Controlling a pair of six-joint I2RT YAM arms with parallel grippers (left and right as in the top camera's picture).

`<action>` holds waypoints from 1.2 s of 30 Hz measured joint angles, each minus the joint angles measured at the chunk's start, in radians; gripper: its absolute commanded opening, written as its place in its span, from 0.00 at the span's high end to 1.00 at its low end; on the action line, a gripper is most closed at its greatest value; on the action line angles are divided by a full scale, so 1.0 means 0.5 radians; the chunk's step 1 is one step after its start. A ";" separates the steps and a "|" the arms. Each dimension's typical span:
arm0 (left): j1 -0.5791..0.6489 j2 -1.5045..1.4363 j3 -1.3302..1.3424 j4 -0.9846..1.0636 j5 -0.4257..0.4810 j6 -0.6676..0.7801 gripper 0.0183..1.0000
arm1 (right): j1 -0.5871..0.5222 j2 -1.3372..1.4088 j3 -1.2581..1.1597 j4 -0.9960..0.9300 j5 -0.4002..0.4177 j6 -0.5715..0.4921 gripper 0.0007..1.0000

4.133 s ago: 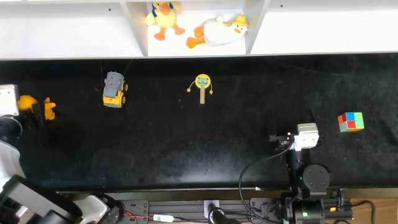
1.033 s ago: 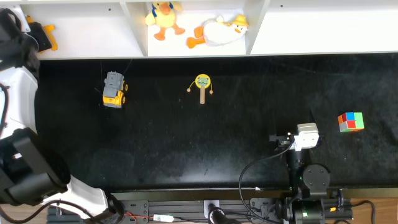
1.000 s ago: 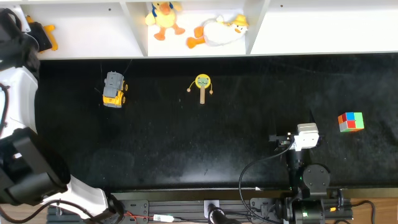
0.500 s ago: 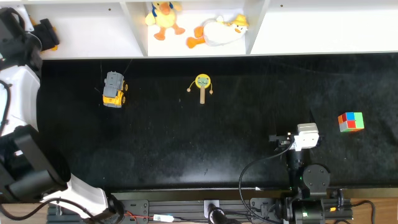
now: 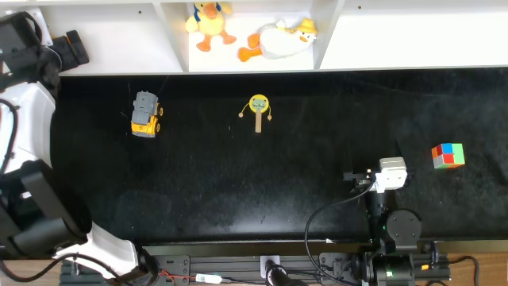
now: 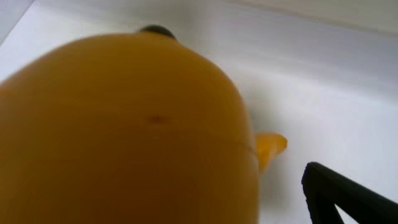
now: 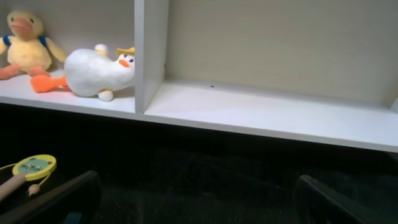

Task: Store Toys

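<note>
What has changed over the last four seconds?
The left gripper has carried the orange toy from the left edge of the table up into the left shelf compartment; whether it has let go is unclear. The toy truck, rattle, colour cube, yellow duck, white duck and right gripper stayed put.

Top camera looked straight down on the black surface and white shelf. Right wrist camera faced that shelf from low down, sharing its white plush duck. Left wrist camera sat close against an orange toy.

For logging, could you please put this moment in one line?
left gripper: at orange toy, left shelf | right gripper: open, above table
</note>
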 measured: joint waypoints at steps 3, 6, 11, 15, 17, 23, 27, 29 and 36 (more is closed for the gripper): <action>-0.005 -0.038 -0.002 -0.042 -0.027 0.000 0.00 | 0.000 0.000 0.000 0.000 0.001 0.000 0.00; -0.004 -0.106 -0.043 -0.039 -0.046 0.000 0.00 | 0.000 0.000 0.000 0.000 0.001 0.000 0.00; 0.039 -0.311 -0.266 0.035 -0.063 -0.001 0.00 | 0.000 0.000 0.000 -0.001 0.001 -0.001 0.00; 0.089 -0.563 -0.571 0.143 -0.061 -0.004 0.00 | 0.000 0.000 0.000 0.000 0.001 -0.001 0.00; 0.089 -0.716 -0.753 0.195 -0.060 -0.006 0.00 | 0.000 0.000 0.000 -0.001 0.000 -0.001 0.00; -0.071 -1.301 -1.398 0.349 -0.035 -0.053 0.00 | 0.000 0.000 0.000 0.002 0.001 0.000 0.00; -0.285 -1.627 -1.752 0.363 -0.018 -0.166 0.00 | 0.000 0.000 0.000 0.001 0.000 -0.001 0.00; -0.379 -1.700 -1.854 0.316 -0.011 -0.208 0.00 | 0.000 0.000 0.000 -0.001 0.000 -0.001 0.01; -0.602 -1.485 -1.893 0.273 -0.031 -0.230 0.02 | 0.000 0.000 0.000 -0.001 0.001 -0.001 0.00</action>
